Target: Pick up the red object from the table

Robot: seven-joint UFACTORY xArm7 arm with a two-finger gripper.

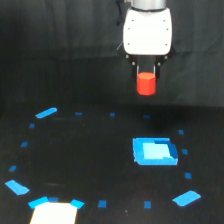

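Note:
The red object (146, 84) is a small stubby red-orange block. It hangs in the air, well above the black table (90, 155), in front of the dark curtain. My gripper (146, 75) points down from the white arm head (147, 31) at the upper middle-right of the exterior view. Its two dark fingers are shut on the top of the red object. The lower part of the block shows below the fingertips.
A large bright blue rectangular patch (154, 151) lies on the table below the gripper. Blue tape marks ring the table, with larger patches at the exterior view's left (46, 113), lower left (17, 188) and lower right (186, 198). A pale object (55, 212) sits at the bottom edge.

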